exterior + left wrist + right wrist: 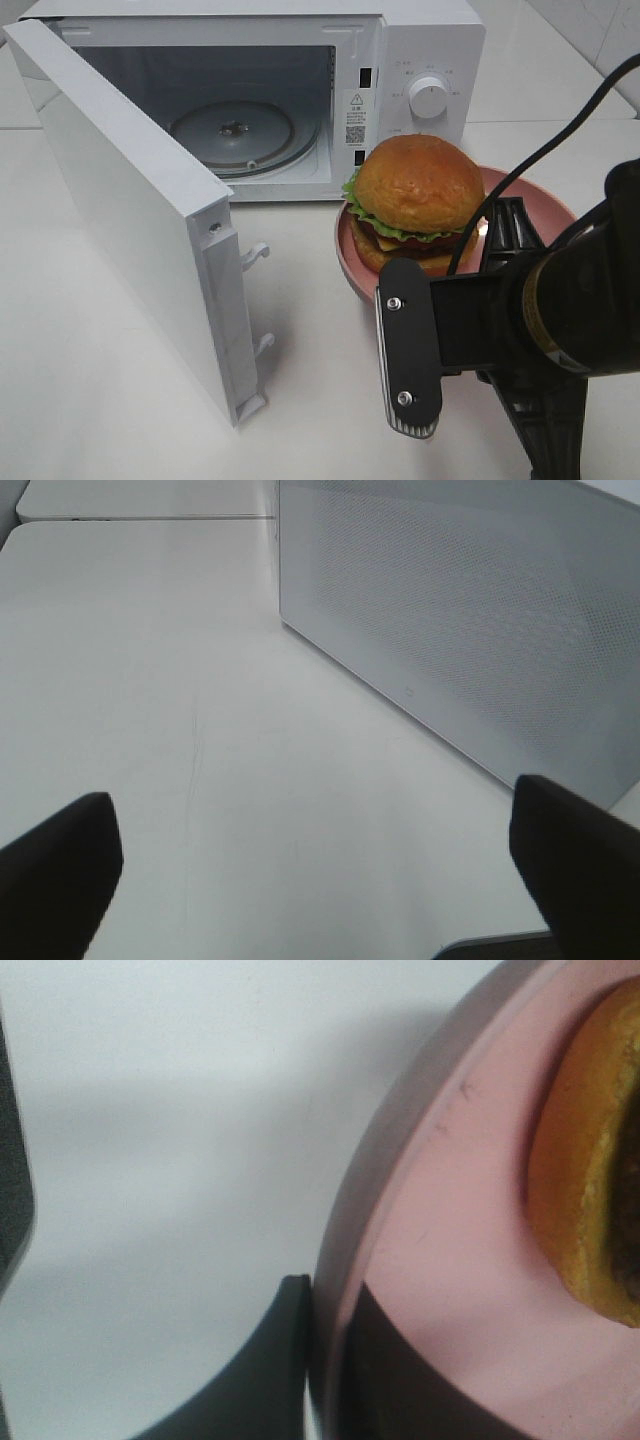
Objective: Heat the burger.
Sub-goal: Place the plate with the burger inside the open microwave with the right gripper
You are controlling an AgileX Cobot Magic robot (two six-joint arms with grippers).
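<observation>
The burger [418,200], with a glossy golden bun, green lettuce and yellow cheese, sits on a pink plate [545,205] in front of the open microwave [430,60]. My right gripper [497,232] reaches the plate's near rim. In the right wrist view my right gripper [325,1360] has one finger [265,1370] outside the rim and the other on the plate's inner face [450,1220], clamped on it, with the burger's bun edge [590,1180] beyond. My left gripper [320,860] is open and empty over the table, out of the exterior high view.
The microwave door [140,210] stands swung wide open to the left, its outer face [460,620] ahead of my left gripper. The glass turntable [232,130] lies inside the cavity. A dial [430,97] is on the microwave's right panel.
</observation>
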